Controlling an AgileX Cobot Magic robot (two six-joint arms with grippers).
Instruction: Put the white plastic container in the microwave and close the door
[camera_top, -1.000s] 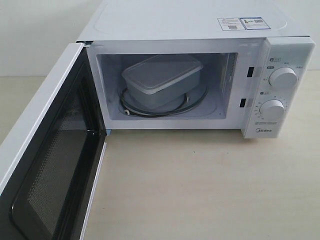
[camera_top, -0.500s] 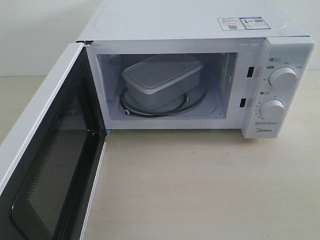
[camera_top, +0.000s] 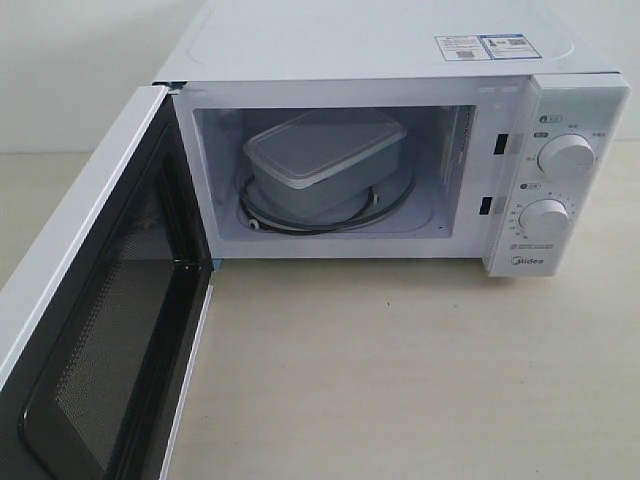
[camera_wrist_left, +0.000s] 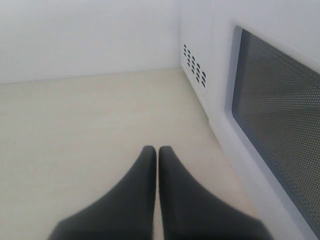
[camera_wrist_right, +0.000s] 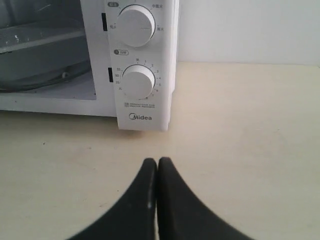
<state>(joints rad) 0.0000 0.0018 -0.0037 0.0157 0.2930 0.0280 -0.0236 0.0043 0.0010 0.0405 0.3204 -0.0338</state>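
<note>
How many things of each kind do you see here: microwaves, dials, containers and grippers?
Microwave: 1
White plastic container: 1
Dials: 2, the upper dial and the lower dial
Grippers: 2, the left gripper and the right gripper
Total: 6

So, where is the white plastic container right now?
In the exterior view the white plastic container sits inside the microwave, on its turntable, with the door open at the left.
</note>
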